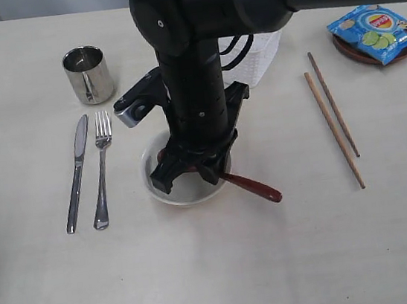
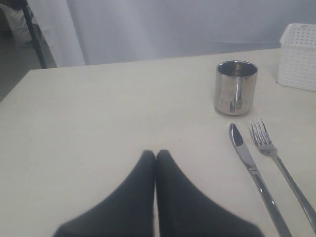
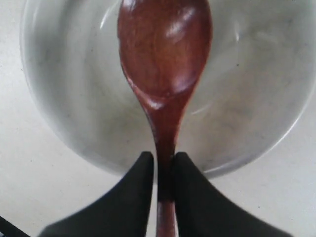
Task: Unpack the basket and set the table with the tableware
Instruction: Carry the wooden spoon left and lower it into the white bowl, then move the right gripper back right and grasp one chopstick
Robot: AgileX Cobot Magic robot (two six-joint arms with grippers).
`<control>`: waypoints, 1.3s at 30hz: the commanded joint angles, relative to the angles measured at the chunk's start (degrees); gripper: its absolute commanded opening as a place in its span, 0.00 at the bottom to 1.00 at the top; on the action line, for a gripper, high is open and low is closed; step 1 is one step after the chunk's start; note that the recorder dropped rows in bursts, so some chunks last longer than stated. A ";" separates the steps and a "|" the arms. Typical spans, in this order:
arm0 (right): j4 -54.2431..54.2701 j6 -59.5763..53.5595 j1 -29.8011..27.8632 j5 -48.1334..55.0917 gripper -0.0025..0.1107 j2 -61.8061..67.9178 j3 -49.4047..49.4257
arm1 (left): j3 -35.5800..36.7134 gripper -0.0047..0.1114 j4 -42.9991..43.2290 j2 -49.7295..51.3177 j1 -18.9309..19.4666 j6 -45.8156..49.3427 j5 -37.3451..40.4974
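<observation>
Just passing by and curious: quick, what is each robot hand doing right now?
Left gripper: fingers closed, holding nothing.
Right gripper: fingers closed on the handle of the spoon, its head in the bowl.

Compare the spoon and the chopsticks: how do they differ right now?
Colour: the spoon is glossy reddish-brown; the chopsticks are pale wood.
Placement: the spoon's head sits in the bowl, handle out over the rim; the chopsticks lie flat on the bare table.
Contact: the spoon's handle sits between the fingers of the right gripper; nothing touches the chopsticks.
Shared: both are long and slim.
</observation>
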 commanded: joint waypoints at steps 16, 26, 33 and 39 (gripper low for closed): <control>-0.87 3.46 -31.46 -1.27 0.40 -20.93 -1.34 | 0.13 0.04 0.14 -0.11 -0.32 -0.13 -0.03; 4.33 3.47 -38.15 -29.38 0.32 -17.09 20.35 | 0.13 0.04 0.14 -0.11 -0.32 -0.13 -0.03; 4.33 3.23 -38.06 -29.69 0.18 -10.54 20.79 | 0.13 0.04 0.14 -0.11 -0.32 -0.13 -0.03; 5.85 3.01 -37.84 -29.69 0.18 -6.28 20.79 | 0.13 0.04 0.14 -0.11 -0.32 -0.13 -0.03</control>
